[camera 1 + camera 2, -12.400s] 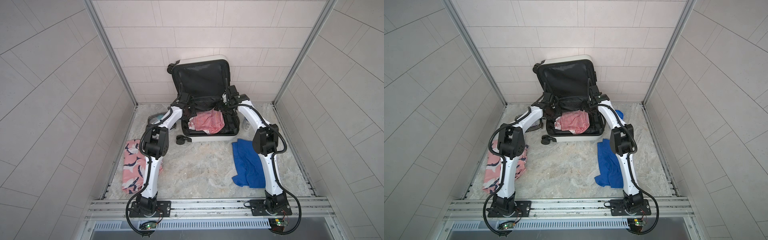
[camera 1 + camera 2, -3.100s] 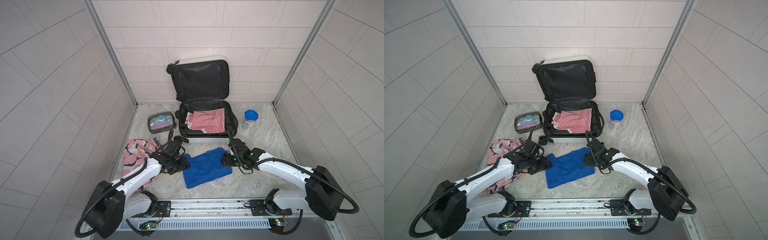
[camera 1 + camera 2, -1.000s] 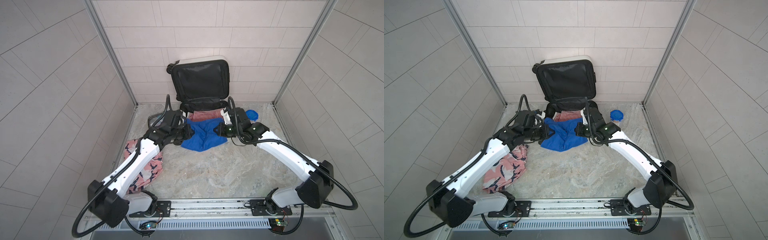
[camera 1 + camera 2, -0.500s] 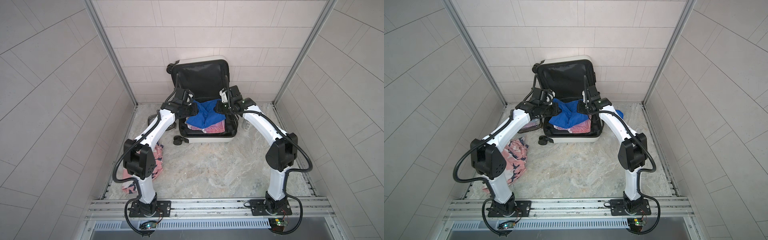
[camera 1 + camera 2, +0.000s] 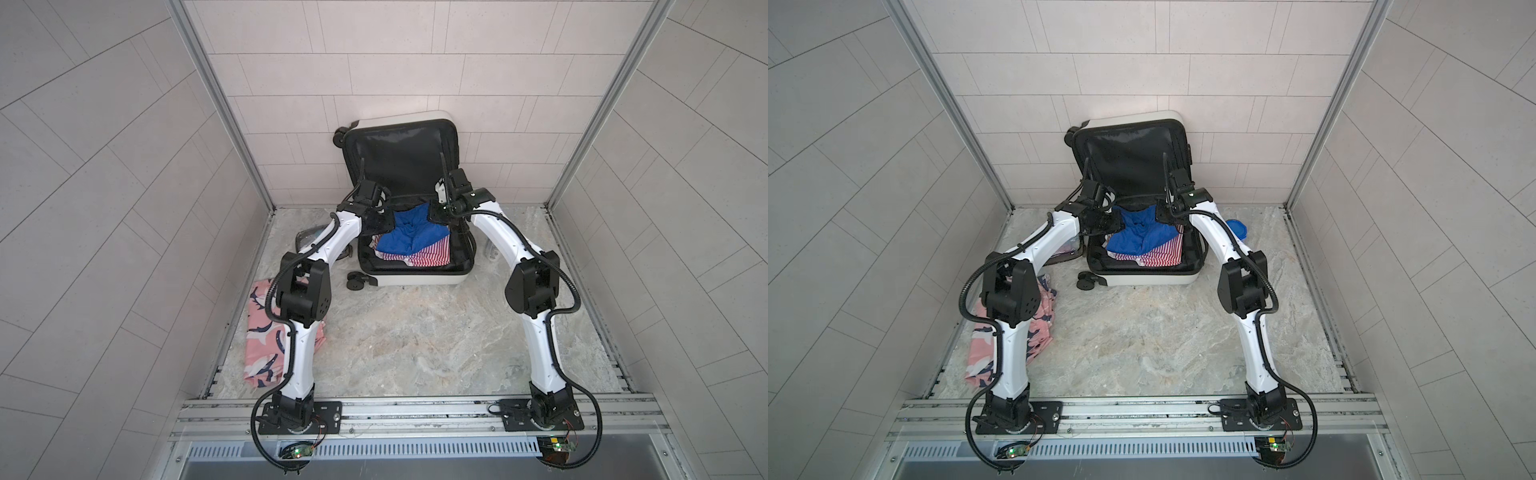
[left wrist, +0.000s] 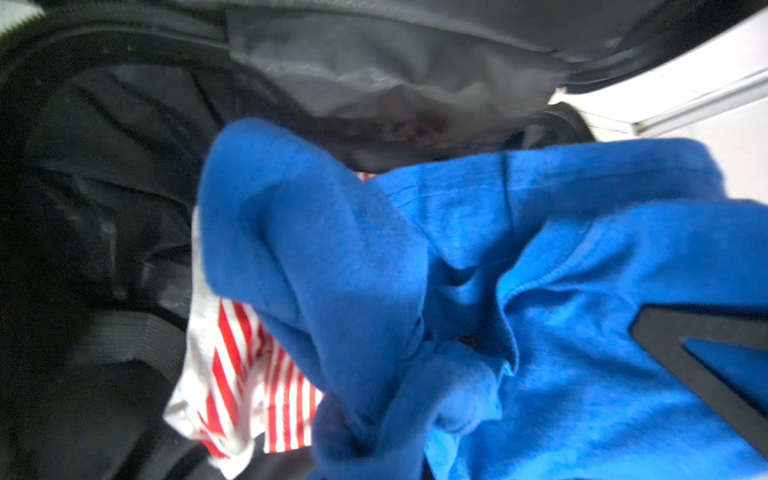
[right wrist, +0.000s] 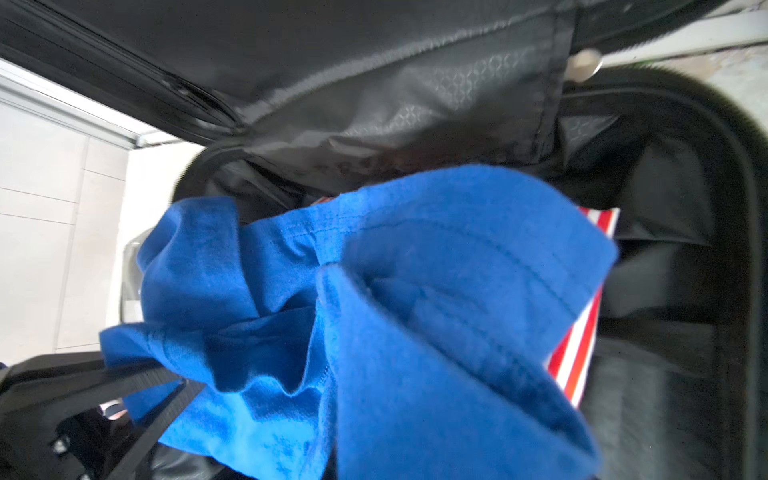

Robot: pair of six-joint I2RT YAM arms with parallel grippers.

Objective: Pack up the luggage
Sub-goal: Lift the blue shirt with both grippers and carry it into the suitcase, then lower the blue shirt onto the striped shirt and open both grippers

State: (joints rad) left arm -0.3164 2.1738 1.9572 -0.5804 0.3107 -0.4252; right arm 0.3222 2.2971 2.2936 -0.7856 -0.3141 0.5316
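Luggage open, placing step: left tool and right tool, each pinched narrow on the blue shirt, hold it above the striped garment inside. Next move, by judgement: lower, then release.

The small white hard-shell suitcase has a smooth plastic shell and a faintly shiny, woven black lining; inside it, the rumpled blue garment is soft, matt knit cloth.
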